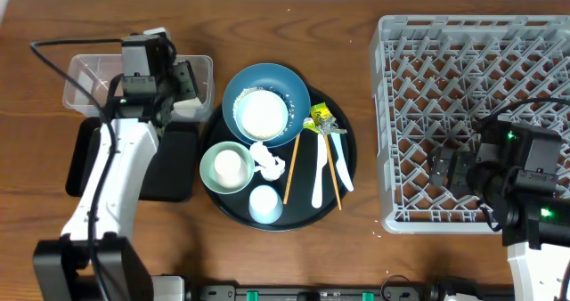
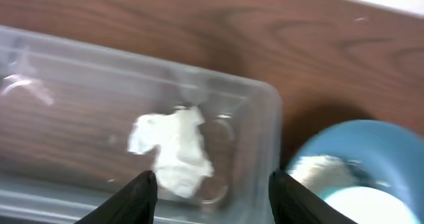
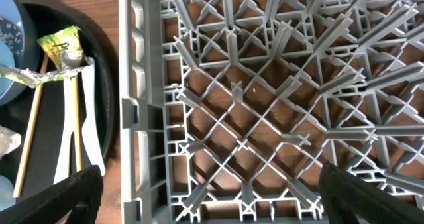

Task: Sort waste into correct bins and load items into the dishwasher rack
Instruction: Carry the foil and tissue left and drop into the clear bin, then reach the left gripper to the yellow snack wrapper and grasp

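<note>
Where wood table (image 1: pixel 356 16) bears tub (image 2: pixel 255 111) with tissue (image 2: pixel 175 151), left fingers (image 2: pixel 136 201) apart; right fingers (image 3: pixel 59 197) wide over rack (image 3: pixel 139 118).

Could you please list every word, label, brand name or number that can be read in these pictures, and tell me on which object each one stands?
No text can be read in any view.
Yellow-and-silver wrapper: any print on it is too small and crinkled to read.
Grey rack, clear tub, round black tray: no lettering shows on them.
</note>
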You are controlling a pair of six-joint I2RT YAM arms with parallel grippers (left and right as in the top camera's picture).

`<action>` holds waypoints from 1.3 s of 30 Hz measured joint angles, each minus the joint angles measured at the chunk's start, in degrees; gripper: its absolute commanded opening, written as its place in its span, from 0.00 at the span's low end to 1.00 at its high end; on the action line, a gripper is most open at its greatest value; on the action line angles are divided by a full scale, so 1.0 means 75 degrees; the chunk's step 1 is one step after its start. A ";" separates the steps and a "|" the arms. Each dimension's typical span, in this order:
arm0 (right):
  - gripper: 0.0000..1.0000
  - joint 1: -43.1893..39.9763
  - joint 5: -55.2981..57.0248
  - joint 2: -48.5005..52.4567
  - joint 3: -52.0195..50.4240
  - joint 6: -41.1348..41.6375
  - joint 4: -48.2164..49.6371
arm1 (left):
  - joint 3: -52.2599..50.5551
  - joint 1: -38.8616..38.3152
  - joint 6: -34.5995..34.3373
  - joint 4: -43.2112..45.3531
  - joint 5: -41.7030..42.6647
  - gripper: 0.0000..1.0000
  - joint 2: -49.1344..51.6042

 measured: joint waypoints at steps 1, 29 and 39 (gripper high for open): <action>0.99 0.0000 0.0000 0.0000 0.0000 0.0000 0.0000 | 0.0000 -0.0047 -0.0061 0.0003 0.0291 0.55 -0.0143; 0.99 0.0000 0.0000 0.0000 0.0000 0.0000 -0.0073 | 0.0009 -0.4354 -0.0431 0.0353 0.1545 0.66 0.1845; 0.99 0.0000 0.0000 0.0000 0.0000 0.0000 -0.0073 | 0.0009 -0.4505 -0.0493 0.0411 0.1349 0.65 0.2174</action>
